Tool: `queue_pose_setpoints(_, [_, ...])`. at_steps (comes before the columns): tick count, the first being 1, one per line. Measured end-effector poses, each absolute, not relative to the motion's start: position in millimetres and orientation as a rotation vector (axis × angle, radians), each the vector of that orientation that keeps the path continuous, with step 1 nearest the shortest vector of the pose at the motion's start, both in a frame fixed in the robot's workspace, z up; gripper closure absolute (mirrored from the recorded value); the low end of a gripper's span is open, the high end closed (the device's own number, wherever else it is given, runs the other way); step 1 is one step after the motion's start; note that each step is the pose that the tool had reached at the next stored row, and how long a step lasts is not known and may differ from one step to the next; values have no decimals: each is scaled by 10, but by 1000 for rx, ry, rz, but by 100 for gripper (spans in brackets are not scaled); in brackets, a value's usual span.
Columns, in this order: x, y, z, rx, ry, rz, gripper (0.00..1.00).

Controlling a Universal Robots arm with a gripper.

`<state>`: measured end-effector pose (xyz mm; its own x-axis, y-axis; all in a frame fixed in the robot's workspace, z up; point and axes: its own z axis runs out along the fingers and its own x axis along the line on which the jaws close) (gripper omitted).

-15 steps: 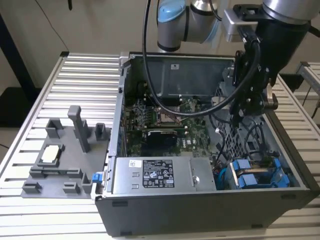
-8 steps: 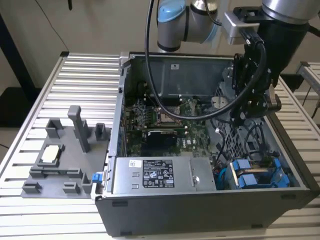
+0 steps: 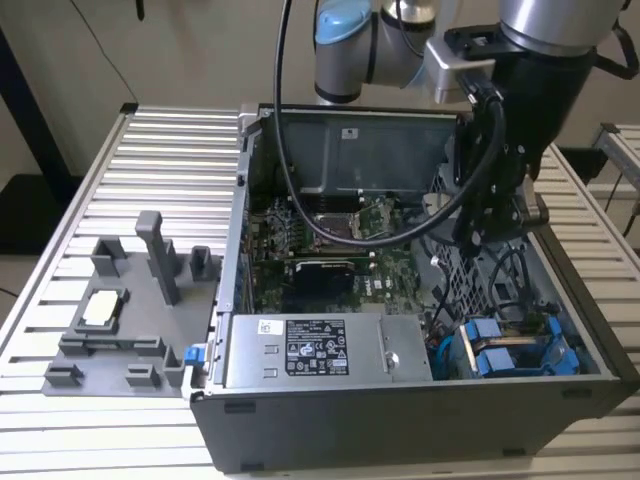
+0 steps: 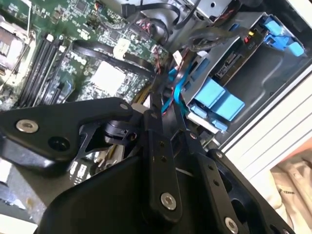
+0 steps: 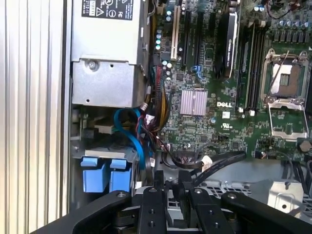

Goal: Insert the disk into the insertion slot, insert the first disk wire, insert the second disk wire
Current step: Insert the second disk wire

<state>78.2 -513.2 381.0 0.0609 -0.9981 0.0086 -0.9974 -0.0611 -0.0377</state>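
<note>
- Power-supply box [image 3: 315, 350] carried a white printed label, lower centre of exterior view.
- Arm [image 3: 540, 60] hung down from upper right; gripper [image 3: 478, 238] sat above the disk [image 3: 500, 358]; gripper was slightly open.
- Disk sat in the lower-right bay.

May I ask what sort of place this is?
Likely a robotics test bench for computer assembly: an open grey computer case on a slatted aluminium table, beside a grey fixture tray.

A ribbed metal table [image 3: 180, 160] carries two things. An open computer case [image 3: 400, 420] sits on its middle, reaching toward the near edge in the exterior view. Just beside it, toward the exterior view's left, lies a grey tray [image 3: 140, 320] with upright posts.
</note>
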Motion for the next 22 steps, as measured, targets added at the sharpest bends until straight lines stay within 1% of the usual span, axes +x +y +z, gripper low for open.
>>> queue_pose_setpoints(4, [710,-5117,3790,-2247,2113,-113,73])
queue_pose_setpoints(7, [685,-5081,3789,-2242,2105,-194,73])
queue_pose_setpoints(9, [651,-5043,3782,-2239,2102,-227,73])
queue_pose_setpoints(13, [554,-4949,3750,-2240,2101,-258,73])
queue_pose_setpoints(18, [531,-4864,3686,-2236,2095,-282,73])
queue_pose_setpoints(22, [531,-4853,3674,-2262,2107,-342,73])
